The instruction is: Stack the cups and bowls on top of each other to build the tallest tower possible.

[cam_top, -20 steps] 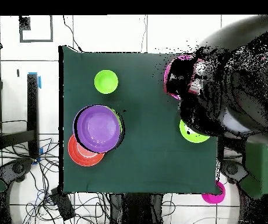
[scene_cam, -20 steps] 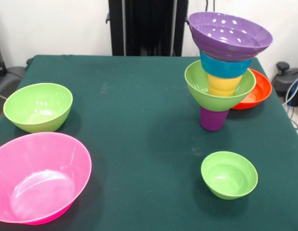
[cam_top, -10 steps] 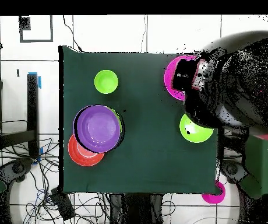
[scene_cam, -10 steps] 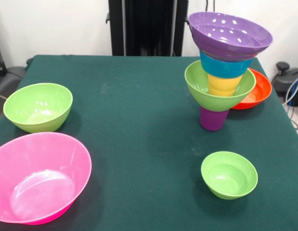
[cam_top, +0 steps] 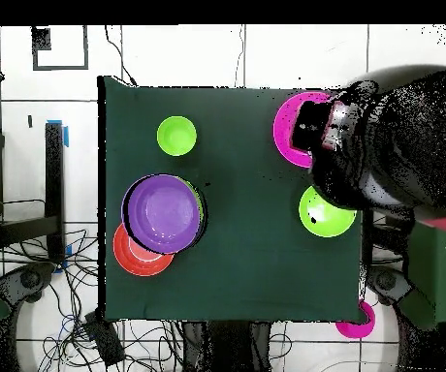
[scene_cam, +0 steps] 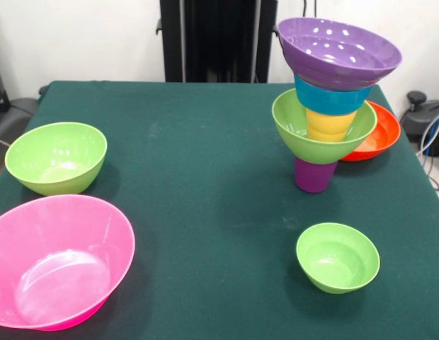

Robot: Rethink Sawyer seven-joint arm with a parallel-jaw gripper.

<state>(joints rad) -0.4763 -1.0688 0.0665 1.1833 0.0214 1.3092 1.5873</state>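
Observation:
The tower stands at the table's right in the front view: a purple cup [scene_cam: 315,175] as base, a lime green bowl [scene_cam: 322,138], a yellow-orange cup [scene_cam: 329,125], a blue bowl [scene_cam: 331,100] and a wide purple bowl [scene_cam: 338,51] on top. From overhead only the purple bowl [cam_top: 165,213] shows. The orange-red bowl [scene_cam: 381,133] sits behind the tower, touching or nearly so. A small green bowl [scene_cam: 338,256], a larger green bowl [scene_cam: 56,157] and the large pink bowl [scene_cam: 56,258] stand loose. The red cup is out of view. No gripper shows in the front view.
In the overhead view my dark arm with its gripper leans in from the right edge, covering part of the pink bowl [cam_top: 290,126] and bordering the green bowl [cam_top: 324,215]. A small magenta object [cam_top: 355,320] lies off the table's corner. The black pedestal [scene_cam: 218,39] stands behind the table.
In the overhead view my dark arm has drawn back to the right, uncovering more of the pink bowl and the green bowl. The front view is unchanged.

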